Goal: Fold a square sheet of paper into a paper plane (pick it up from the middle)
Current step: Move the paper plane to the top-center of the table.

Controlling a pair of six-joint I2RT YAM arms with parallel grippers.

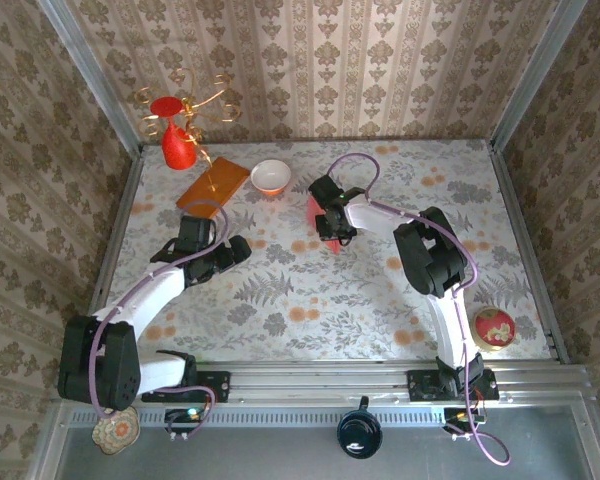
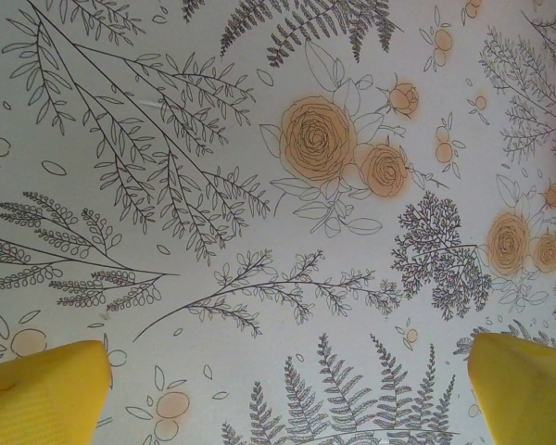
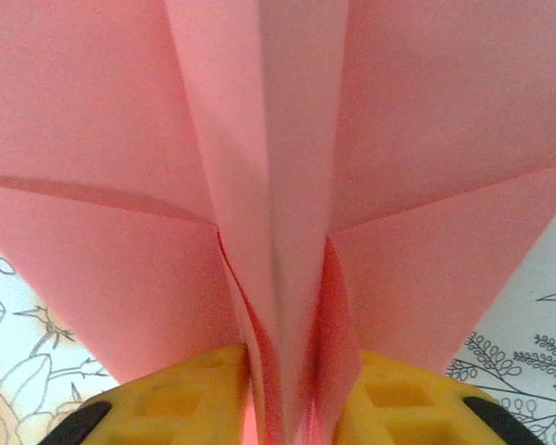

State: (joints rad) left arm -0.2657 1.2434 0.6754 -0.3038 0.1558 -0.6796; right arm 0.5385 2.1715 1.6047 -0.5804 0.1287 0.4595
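Note:
The paper plane (image 3: 278, 139) is a folded pink sheet with a centre ridge and wings spreading to both sides. My right gripper (image 3: 292, 408) is opening around its centre fold, and the yellow fingers (image 3: 176, 399) are on both sides of it. In the top view the right gripper (image 1: 331, 226) is letting go of the paper plane (image 1: 312, 209) near the table's middle back. My left gripper (image 1: 230, 250) hovers left of it, apart from the paper. It is open, its yellow fingertips (image 2: 42, 389) wide apart over the bare flowered cloth.
A red vase (image 1: 176, 145), an orange-brown wooden board (image 1: 213, 185) and a white bowl (image 1: 271, 177) stand at the back left. A round red patterned dish (image 1: 494, 327) sits near the front right edge. Walls enclose the table.

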